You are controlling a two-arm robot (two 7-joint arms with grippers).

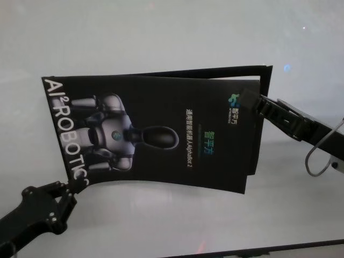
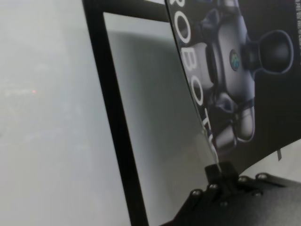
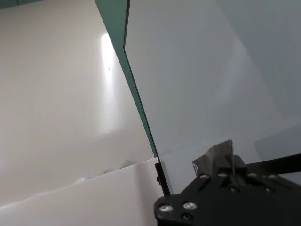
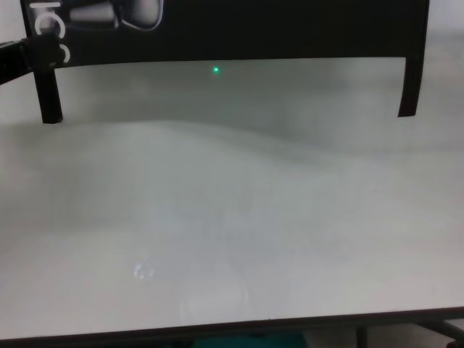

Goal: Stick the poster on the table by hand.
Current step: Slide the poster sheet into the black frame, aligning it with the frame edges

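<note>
The poster (image 1: 156,134) is a black glossy sheet with white "ROBOTIC" lettering and a grey-white robot picture, held up over the white table (image 1: 161,37). My left gripper (image 1: 67,189) is shut on its near-left corner, and the left wrist view shows the fingertips (image 2: 220,170) pinching the sheet's edge (image 2: 263,70). My right gripper (image 1: 248,100) is shut on the far-right corner. In the chest view the poster (image 4: 254,29) hangs across the top, its lower edge off the table (image 4: 232,217), with the left gripper (image 4: 36,52) at its corner.
Narrow black tape strips form a frame on the table beneath the poster. A grey cable loop (image 1: 322,156) dangles from my right arm. The table's dark front edge (image 4: 232,330) runs close to me.
</note>
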